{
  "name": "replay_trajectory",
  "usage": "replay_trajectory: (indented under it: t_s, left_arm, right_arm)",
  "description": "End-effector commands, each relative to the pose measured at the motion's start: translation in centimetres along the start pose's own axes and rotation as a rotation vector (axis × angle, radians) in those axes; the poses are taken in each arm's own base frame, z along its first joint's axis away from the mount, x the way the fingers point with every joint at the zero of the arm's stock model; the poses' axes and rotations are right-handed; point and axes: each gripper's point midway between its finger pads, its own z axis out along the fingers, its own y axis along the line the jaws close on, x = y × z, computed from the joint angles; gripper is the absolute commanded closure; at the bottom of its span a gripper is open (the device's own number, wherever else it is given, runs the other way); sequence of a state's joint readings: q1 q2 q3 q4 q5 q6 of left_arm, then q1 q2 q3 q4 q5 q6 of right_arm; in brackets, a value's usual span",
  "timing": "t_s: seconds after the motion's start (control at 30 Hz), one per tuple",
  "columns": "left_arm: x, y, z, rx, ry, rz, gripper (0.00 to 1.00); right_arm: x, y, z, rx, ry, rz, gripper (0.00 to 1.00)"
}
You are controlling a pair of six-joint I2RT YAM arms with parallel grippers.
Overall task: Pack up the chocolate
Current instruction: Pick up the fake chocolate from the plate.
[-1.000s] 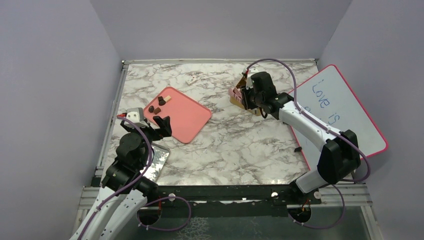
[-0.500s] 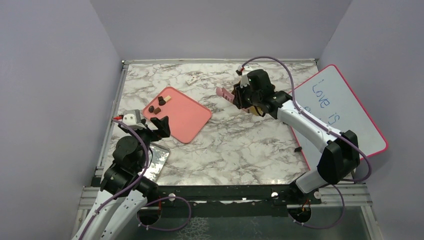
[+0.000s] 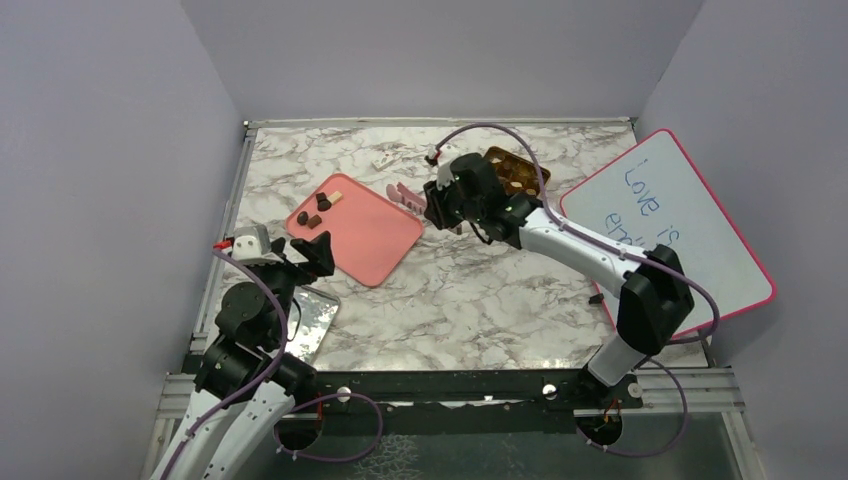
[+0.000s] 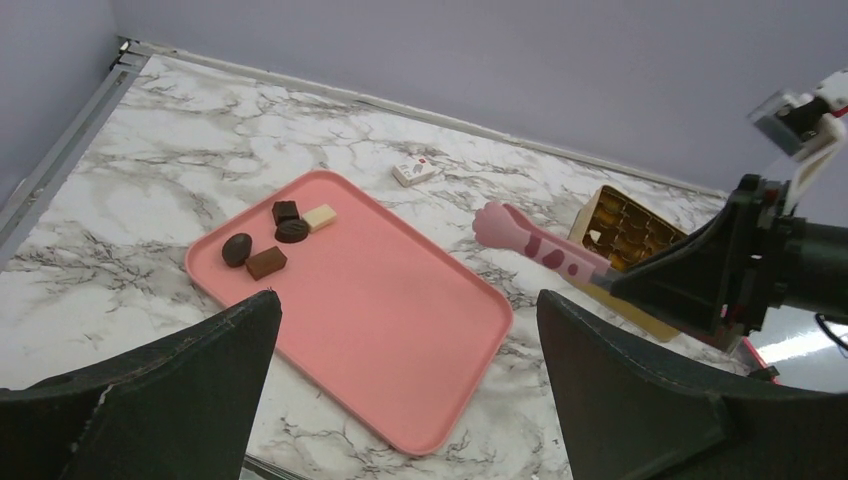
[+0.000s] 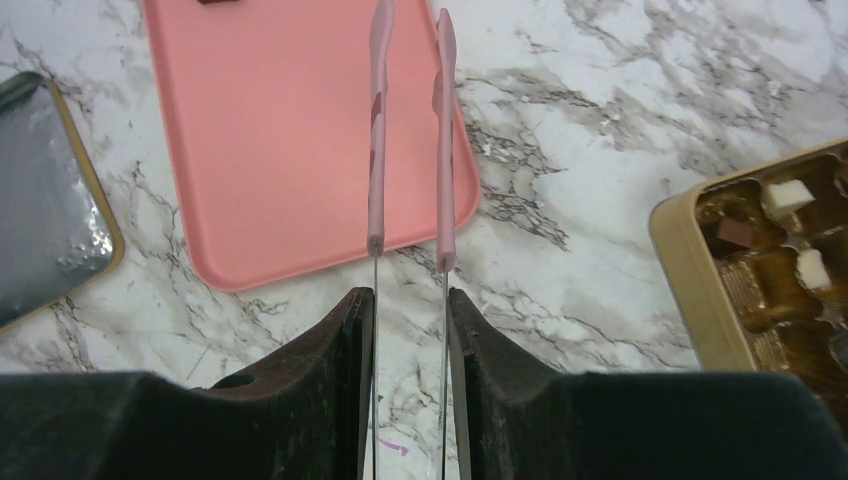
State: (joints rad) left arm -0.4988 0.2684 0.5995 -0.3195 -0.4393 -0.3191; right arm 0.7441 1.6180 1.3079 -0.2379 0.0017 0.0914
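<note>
Right tool (image 5: 408,300) is closed on the pink tweezers (image 5: 377,150) and holds them at their back end. Their two arms reach out ahead of the tool, a little apart, with the tips above the pink tray (image 5: 270,150). Beside this tool, at its right in the wrist view, the gold box (image 5: 690,290) stands on the marble surface (image 3: 480,290), with a few pieces inside. The chocolate (image 4: 275,240) lies in a small group at the tray's far corner, well ahead of the tweezers. Left tool (image 4: 405,310) has its jaws wide open and grips nothing; the chocolate is ahead of it, slightly left.
</note>
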Motion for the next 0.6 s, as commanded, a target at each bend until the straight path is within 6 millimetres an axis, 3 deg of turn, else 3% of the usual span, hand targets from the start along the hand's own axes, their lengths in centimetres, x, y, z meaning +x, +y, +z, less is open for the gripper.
replay_trajectory:
  t_s: [0.0, 0.4, 0.57]
  left_arm:
    - [-1.4, 0.6, -0.4, -0.030, -0.060, -0.034, 0.01]
    - [-2.9, 1.3, -1.4, -0.045, -0.125, -0.063, 0.01]
    - [-3.6, 1.7, -2.1, -0.054, -0.163, -0.106, 0.01]
  right_arm:
    - [-1.9, 2.2, 2.6, -0.015, -0.070, -0.061, 0.66]
    - [-2.0, 6.8, 9.4, -0.103, -0.072, -0.182, 0.65]
    - [-1.6, 9.4, 11.3, -0.170, -0.069, -0.195, 0.65]
